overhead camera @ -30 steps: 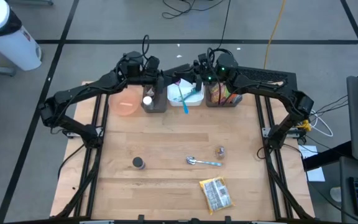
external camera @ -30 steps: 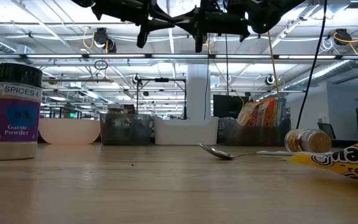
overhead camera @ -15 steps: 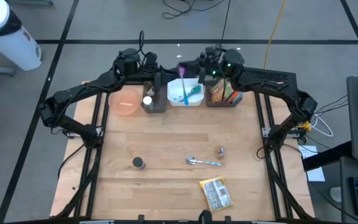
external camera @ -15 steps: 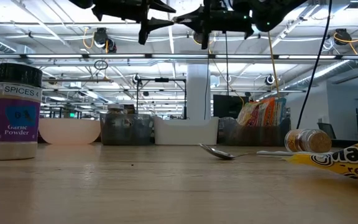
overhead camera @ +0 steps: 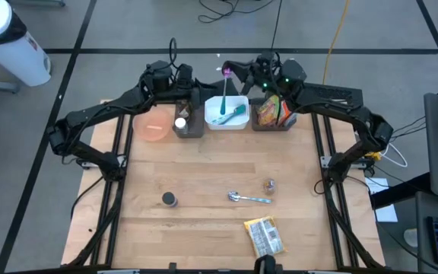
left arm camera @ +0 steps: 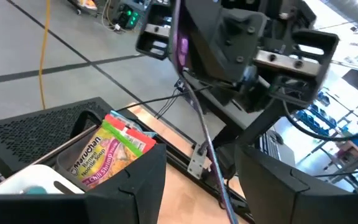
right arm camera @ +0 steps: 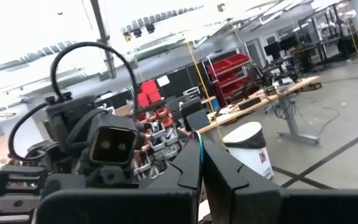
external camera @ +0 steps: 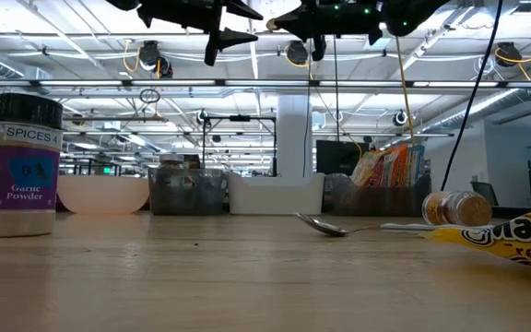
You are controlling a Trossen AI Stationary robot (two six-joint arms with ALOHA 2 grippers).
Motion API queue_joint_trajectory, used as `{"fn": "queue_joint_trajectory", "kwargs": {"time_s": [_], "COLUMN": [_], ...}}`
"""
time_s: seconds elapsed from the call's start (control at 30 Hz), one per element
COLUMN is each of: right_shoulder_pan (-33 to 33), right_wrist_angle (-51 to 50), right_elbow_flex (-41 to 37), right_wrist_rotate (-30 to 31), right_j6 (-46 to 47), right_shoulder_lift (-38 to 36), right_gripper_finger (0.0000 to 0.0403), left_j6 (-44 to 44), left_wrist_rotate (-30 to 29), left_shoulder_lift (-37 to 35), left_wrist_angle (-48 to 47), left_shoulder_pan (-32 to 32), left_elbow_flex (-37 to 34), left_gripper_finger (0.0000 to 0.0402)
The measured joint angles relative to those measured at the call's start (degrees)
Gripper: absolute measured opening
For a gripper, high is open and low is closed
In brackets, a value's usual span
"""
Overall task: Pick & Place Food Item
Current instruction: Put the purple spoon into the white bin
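A thin purple-topped utensil [overhead camera: 226, 85] is pinched between the pressed-together fingers of the right gripper [overhead camera: 238, 74], held above the far edge of the white bin [overhead camera: 239, 122] at the table's far side. The left gripper [overhead camera: 196, 93] is positioned around the utensil, with fingers spread.

A yellow printed food packet [overhead camera: 265, 237] lies flat near the table's front edge, just right of centre. Behind it lie a metal spoon [overhead camera: 247, 199] and a small spice jar [overhead camera: 269, 185] tipped on its side.
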Motion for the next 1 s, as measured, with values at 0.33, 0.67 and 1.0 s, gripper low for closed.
{"fn": "queue_joint_trajectory", "kwargs": {"time_s": [0.33, 0.67, 1.0], "right_shoulder_pan": [1.7, 1.9, 2.0], "right_wrist_angle": [2.6, 2.7, 2.2], "right_elbow_flex": [0.0, 0.0, 0.1], "right_wrist_rotate": [4.4, 4.2, 4.0], "right_j6": [-0.9, -0.4, -0.7], "right_shoulder_lift": [0.0, 0.0, 0.0], "right_gripper_finger": [0.0, 0.0, 0.0], "left_j6": [-0.2, -0.9, -0.7], "left_wrist_rotate": [1.0, 1.9, -1.0], "left_shoulder_lift": [1.6, 4.5, 4.5], "left_wrist_angle": [1.1, 5.3, 5.0], "left_shoulder_pan": [-1.1, -3.7, -3.5], "left_elbow_flex": [0.0, 0.0, 0.0], "left_gripper_finger": [0.0198, 0.0198, 0.0091]}}
